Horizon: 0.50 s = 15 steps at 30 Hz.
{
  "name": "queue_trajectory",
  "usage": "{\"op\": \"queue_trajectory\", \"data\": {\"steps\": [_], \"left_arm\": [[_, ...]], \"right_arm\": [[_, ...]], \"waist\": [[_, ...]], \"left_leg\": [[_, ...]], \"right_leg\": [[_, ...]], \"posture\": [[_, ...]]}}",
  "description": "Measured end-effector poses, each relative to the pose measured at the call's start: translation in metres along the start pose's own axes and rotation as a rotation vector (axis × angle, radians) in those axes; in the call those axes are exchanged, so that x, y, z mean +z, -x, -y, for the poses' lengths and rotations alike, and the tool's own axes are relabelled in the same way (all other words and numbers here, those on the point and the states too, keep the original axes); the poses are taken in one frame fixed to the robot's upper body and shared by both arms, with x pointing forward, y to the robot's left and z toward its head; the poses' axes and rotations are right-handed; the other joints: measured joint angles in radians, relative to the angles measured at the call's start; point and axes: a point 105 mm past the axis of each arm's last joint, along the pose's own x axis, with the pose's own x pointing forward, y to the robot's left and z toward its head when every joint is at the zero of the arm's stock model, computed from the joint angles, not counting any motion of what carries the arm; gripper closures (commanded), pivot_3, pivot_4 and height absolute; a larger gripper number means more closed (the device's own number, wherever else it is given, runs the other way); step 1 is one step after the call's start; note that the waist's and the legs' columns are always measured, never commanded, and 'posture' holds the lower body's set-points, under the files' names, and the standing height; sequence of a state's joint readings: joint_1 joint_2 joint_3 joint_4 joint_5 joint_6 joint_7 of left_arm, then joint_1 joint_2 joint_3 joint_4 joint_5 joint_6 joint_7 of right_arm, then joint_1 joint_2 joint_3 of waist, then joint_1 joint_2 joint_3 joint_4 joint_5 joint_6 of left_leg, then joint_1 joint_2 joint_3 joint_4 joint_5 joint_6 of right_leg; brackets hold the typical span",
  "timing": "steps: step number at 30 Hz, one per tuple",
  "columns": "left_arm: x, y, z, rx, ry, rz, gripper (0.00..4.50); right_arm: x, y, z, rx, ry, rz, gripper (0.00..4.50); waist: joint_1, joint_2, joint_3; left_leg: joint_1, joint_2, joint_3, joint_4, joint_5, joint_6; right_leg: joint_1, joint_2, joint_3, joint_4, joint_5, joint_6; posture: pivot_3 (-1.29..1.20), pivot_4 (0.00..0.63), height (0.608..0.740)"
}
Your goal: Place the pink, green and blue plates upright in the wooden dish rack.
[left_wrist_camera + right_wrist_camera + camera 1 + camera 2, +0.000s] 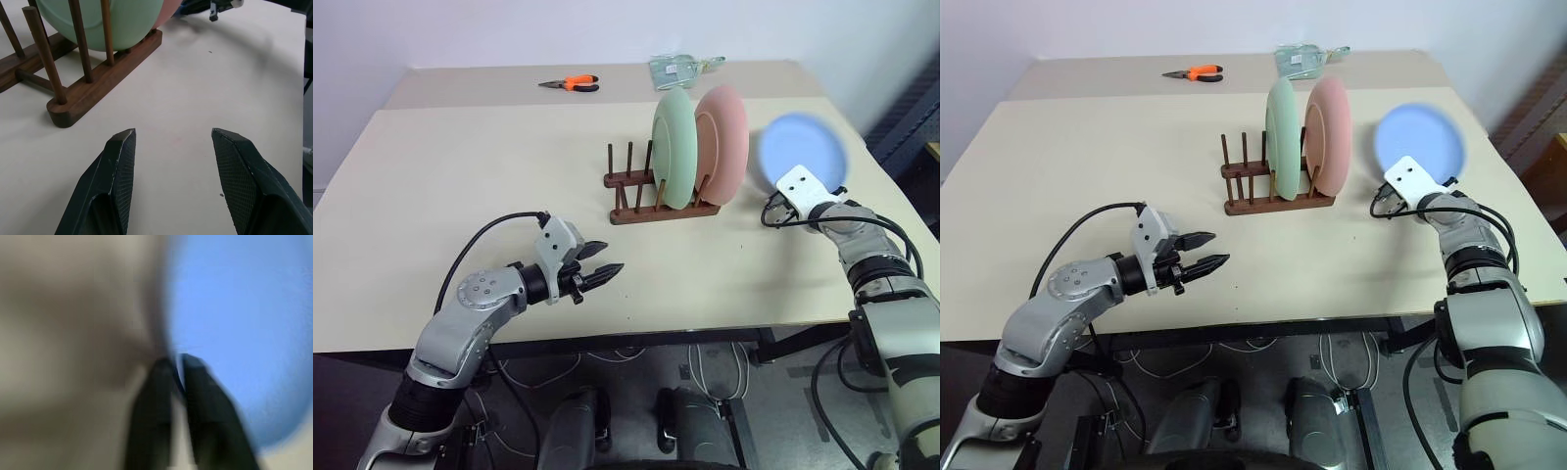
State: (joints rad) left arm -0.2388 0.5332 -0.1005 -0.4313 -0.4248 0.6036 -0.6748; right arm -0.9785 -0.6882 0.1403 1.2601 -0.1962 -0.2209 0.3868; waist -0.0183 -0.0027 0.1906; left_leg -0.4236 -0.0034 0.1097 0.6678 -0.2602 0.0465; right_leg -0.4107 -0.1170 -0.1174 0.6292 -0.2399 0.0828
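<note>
Rack [651,201]: dark brown wood, smooth w/ a low sheen, thin round pegs. Green plate [672,147] and pink plate [722,142]: matt plastic, plain, smooth. Blue plate [802,149]: looks the same matt plastic, too blurred to be sure. Table [460,196]: pale beige top, matt, smooth. Left gripper [171,142]: black fingers [120,161], inner pads finely textured. Pliers [571,84]: orange handles, finish too small to tell.

The blue plate [803,147] is smeared by blur, its near rim hidden behind the right claw [175,363].
</note>
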Motion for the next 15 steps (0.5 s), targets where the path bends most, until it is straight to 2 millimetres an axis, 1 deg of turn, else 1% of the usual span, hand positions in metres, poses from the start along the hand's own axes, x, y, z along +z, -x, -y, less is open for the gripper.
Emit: {"op": "queue_trajectory", "data": {"steps": [3, 4, 6, 7, 8, 9, 10, 11, 12, 13, 15], "left_arm": [[0.0, 0.001, -0.001, 0.006, -0.005, -0.003, 1.99], [0.001, 0.002, -0.001, 0.006, -0.007, -0.001, 1.99], [0.0, 0.004, -0.003, 0.014, -0.009, -0.013, 1.99], [-0.001, 0.006, -0.005, 0.018, -0.011, -0.017, 1.99], [-0.001, 0.006, -0.005, 0.019, -0.013, -0.02, 1.99], [0.0, 0.006, -0.005, 0.015, -0.015, -0.018, 1.99], [0.0, 0.006, -0.005, 0.011, -0.016, -0.018, 1.99], [0.001, 0.005, -0.005, 0.007, -0.018, -0.017, 1.99], [0.001, 0.005, -0.005, 0.005, -0.017, -0.018, 1.99], [0.0, 0.005, -0.006, 0.003, -0.014, -0.02, 1.99], [-0.001, 0.005, -0.008, 0.002, -0.008, -0.025, 1.99]], "right_arm": [[0.018, 0.004, 0.017, -0.075, 0.015, 0.091, 4.44], [0.026, 0.009, 0.027, -0.107, 0.02, 0.144, 4.44], [0.056, 0.027, 0.047, -0.15, 0.015, 0.293, 4.44], [0.081, 0.042, 0.057, -0.161, -0.005, 0.405, 4.44], [0.101, 0.053, 0.063, -0.164, -0.029, 0.484, 4.44], [0.129, 0.073, 0.071, -0.155, -0.086, 0.596, 4.44], [0.146, 0.086, 0.075, -0.147, -0.113, 0.664, 4.44], [0.163, 0.102, 0.078, -0.118, -0.18, 0.736, 4.44], [0.181, 0.118, 0.076, -0.052, -0.262, 0.814, 4.44], [0.2, 0.138, 0.07, 0.038, -0.331, 0.902, 4.44], [0.24, 0.179, 0.048, 0.301, -0.489, 1.1, 4.44]], "waist": [[0.0, 0.001, 0.001], [0.003, 0.002, 0.001], [0.006, 0.004, 0.002], [0.006, 0.004, 0.002], [0.006, 0.004, 0.002], [0.005, 0.005, 0.002], [0.005, 0.004, 0.002], [0.006, 0.004, 0.002], [0.007, 0.005, 0.002], [0.007, 0.004, 0.002], [0.003, 0.004, 0.002]], "left_leg": [[0.0, 0.0, 0.0, 0.0, 0.0, 0.0], [-0.001, 0.0, 0.0, 0.0, 0.0, 0.0], [-0.001, 0.0, -0.001, 0.0, 0.0, 0.0], [-0.001, 0.0, -0.001, 0.0, 0.0, 0.0], [-0.001, 0.0, -0.001, 0.0, 0.0, 0.0], [-0.001, 0.001, -0.001, 0.0, 0.0, 0.0], [0.0, 0.001, -0.001, 0.0, 0.0, -0.001], [0.0, 0.001, -0.002, 0.0, 0.0, -0.001], [0.0, 0.001, -0.002, 0.0, 0.0, -0.001], [0.0, 0.001, -0.003, 0.0, 0.0, -0.001], [0.0, 0.001, -0.003, 0.0, 0.0, 0.0]], "right_leg": [[0.0, 0.0, 0.0, 0.0, 0.0, 0.0], [0.0, 0.0, 0.0, 0.0, 0.0, 0.0], [-0.001, -0.001, 0.0, 0.0, 0.0, 0.0], [-0.001, 0.0, 0.0, 0.0, 0.0, 0.0], [-0.001, 0.0, 0.0, 0.0, 0.0, 0.0], [-0.001, 0.0, 0.0, 0.0, 0.0, 0.0], [-0.001, 0.0, 0.0, 0.0, 0.0, 0.0], [0.0, 0.0, 0.0, 0.001, 0.0, 0.0], [0.0, 0.0, 0.0, 0.001, 0.0, 0.0], [0.0, -0.001, -0.001, 0.001, 0.0, 0.0], [-0.001, -0.001, -0.001, 0.0, 0.0, -0.001]], "posture": [[0.0, 0.15, 0.74], [0.0, 0.15, 0.74], [0.0, 0.15, 0.74], [0.0, 0.15, 0.74], [0.0, 0.15, 0.74], [0.0, 0.15, 0.74], [0.0, 0.15, 0.74], [0.0, 0.15, 0.74], [0.0, 0.15, 0.74], [0.0, 0.15, 0.74], [0.0, 0.15, 0.74]]}}
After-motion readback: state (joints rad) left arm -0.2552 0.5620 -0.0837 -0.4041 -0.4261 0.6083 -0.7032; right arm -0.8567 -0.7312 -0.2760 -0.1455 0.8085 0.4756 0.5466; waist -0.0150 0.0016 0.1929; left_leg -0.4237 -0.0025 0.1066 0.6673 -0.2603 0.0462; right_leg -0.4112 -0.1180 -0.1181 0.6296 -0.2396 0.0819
